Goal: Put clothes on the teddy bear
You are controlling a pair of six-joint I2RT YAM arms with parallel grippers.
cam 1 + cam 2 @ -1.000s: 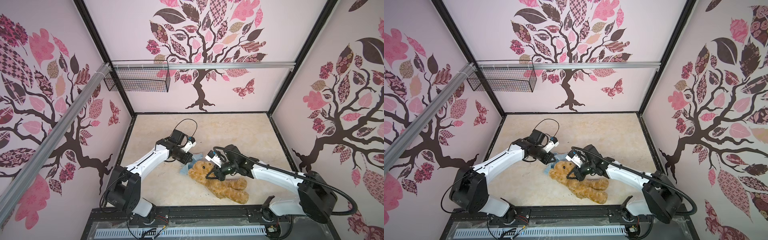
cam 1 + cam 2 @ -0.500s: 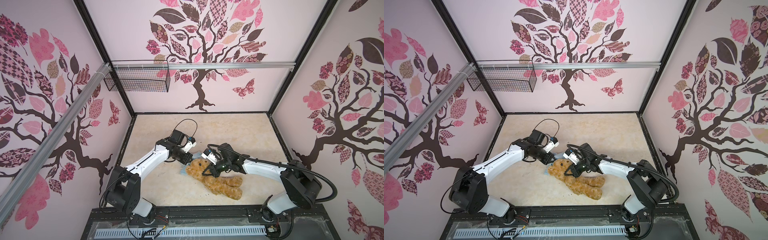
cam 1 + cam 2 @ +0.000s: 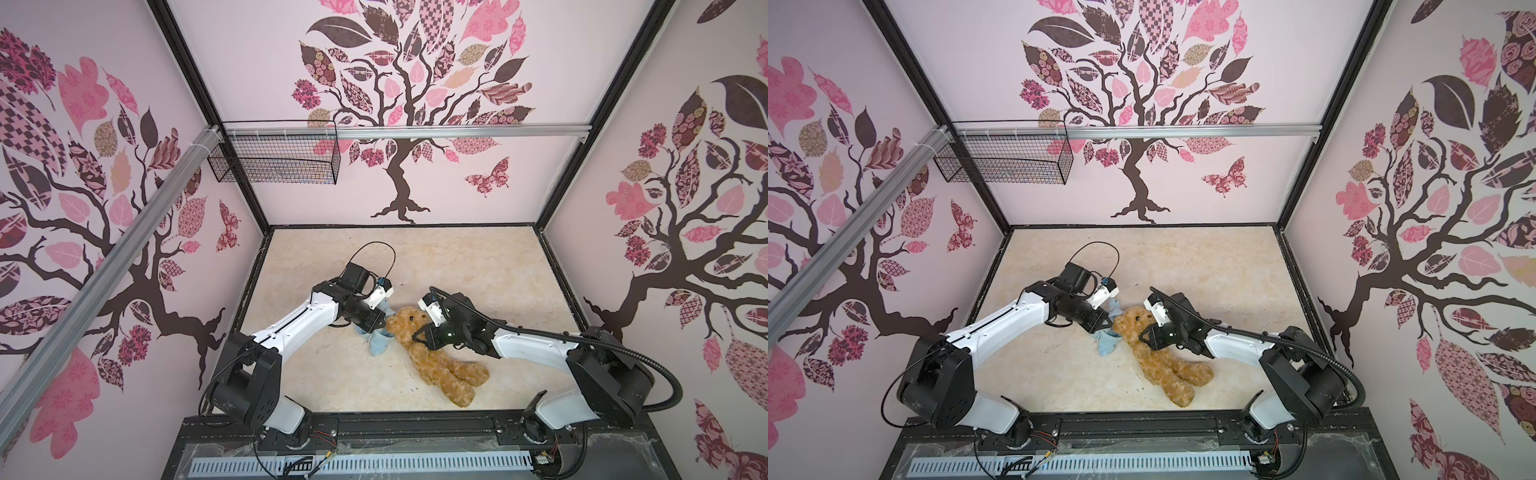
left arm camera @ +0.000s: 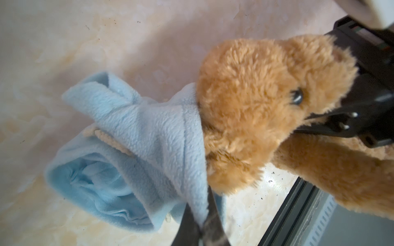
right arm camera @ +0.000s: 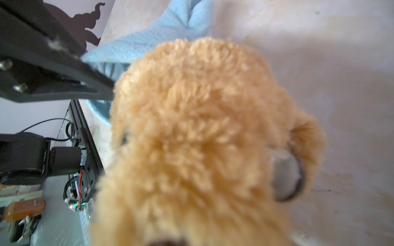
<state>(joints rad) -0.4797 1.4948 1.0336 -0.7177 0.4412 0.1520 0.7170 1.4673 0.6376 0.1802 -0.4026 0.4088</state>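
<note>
The golden-brown teddy bear (image 3: 434,368) (image 3: 1160,363) lies on the floor with its head toward the left arm and its legs toward the front. My left gripper (image 3: 384,327) (image 3: 1109,327) (image 4: 204,204) is shut on an edge of the light-blue shirt (image 3: 378,344) (image 3: 1106,345) (image 4: 149,136), holding it against the top of the bear's head (image 4: 255,102). My right gripper (image 3: 417,337) (image 3: 1145,336) is shut on the bear just below its face. In the right wrist view, fur (image 5: 191,127) fills the frame and hides those jaws.
A black wire basket (image 3: 272,160) hangs on the back-left rail. Patterned walls enclose the floor (image 3: 457,257) on three sides. A black frame rail (image 3: 415,424) runs along the front, between the two arm bases.
My right arm swung in toward the middle and moved the bear's head a little toward the back. Both grips stay the same, and the left arm has barely moved.
</note>
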